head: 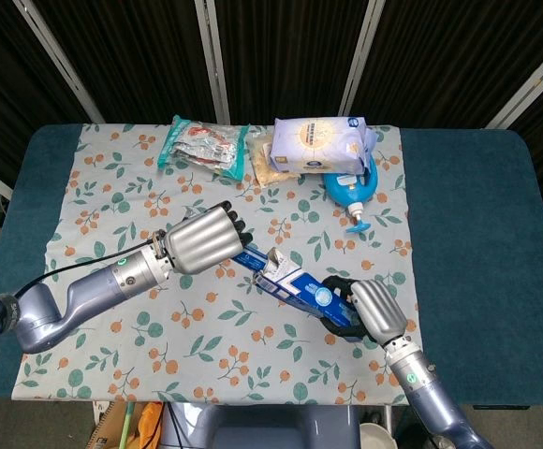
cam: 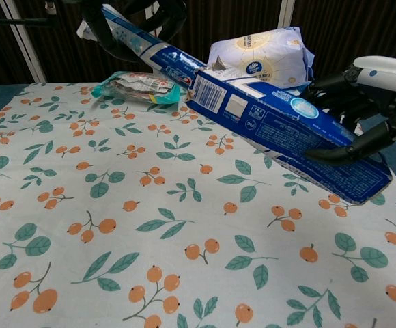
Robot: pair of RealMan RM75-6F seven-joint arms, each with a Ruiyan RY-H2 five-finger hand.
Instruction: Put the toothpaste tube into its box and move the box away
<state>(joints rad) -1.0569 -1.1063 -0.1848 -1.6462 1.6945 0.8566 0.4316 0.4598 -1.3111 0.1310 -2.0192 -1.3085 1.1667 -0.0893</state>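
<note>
My left robot hand has its fingers curled around the tail of the toothpaste tube, and my right robot hand grips the far end of the blue toothpaste box, holding it slanted above the tabletop. The tube's front end sits just inside the box's open mouth, most of its length outside.

The risk I see is at that mouth: the torn flaps could catch the tube's shoulder, and if I push off-axis the cardboard may buckle or twist out of my right fingers. The tube itself is soft and could fold rather than slide.

Behind the box lie a white tissue pack, a snack packet and, in the head view, a blue pump bottle, all on the floral cloth. They crowd the far side, so carrying the box away looks easier toward the bare blue tabletop on my right.
</note>
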